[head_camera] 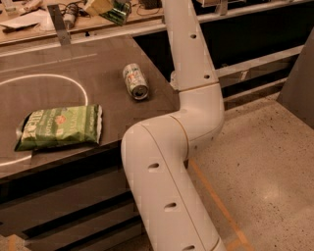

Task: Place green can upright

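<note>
The arm [196, 98] is rising from the lower middle, bending at its elbow beside the bench [59, 63] and running out past the top edge. The end effector [104, 7] is showing only partly at that edge, up left of the arm's upper link, over the cluttered shelf [29, 22] behind the bench. It is appearing to be shut and empty, though most of it is being cut off by the top edge, so this is a judgement. The green can is lying on its side on the bench, its long axis slanting rather than standing vertical, with the bench top under it. The move ahead is turning on this: the bare bench is lying below the can and nearer the camera, so the can is needing to be grasped before its axis is brought vertical. The green can [135, 81] is lying on its side near the bench's right edge, and a chip bag [61, 126] is lying flat at the near left, overlapping the white ring [78, 88] painted on the bench
</note>
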`<move>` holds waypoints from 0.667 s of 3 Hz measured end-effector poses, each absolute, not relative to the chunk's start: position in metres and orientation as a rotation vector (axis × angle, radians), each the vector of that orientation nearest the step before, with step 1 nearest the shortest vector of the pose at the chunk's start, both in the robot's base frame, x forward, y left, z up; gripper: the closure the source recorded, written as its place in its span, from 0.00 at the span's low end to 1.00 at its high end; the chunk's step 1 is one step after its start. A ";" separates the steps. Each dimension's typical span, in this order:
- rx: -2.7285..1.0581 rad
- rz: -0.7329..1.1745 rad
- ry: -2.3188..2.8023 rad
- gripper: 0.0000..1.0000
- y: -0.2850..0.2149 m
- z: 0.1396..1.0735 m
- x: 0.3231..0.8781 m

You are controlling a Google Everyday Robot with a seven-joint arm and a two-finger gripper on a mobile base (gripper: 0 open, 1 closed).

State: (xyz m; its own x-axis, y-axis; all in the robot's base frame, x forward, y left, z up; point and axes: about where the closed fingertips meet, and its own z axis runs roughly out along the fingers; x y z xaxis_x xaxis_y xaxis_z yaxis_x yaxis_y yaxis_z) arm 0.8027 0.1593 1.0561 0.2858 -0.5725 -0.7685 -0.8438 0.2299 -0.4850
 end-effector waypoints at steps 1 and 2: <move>-1.470 0.303 1.430 1.00 0.163 1.049 0.800; -1.502 0.282 1.460 1.00 0.169 1.042 0.797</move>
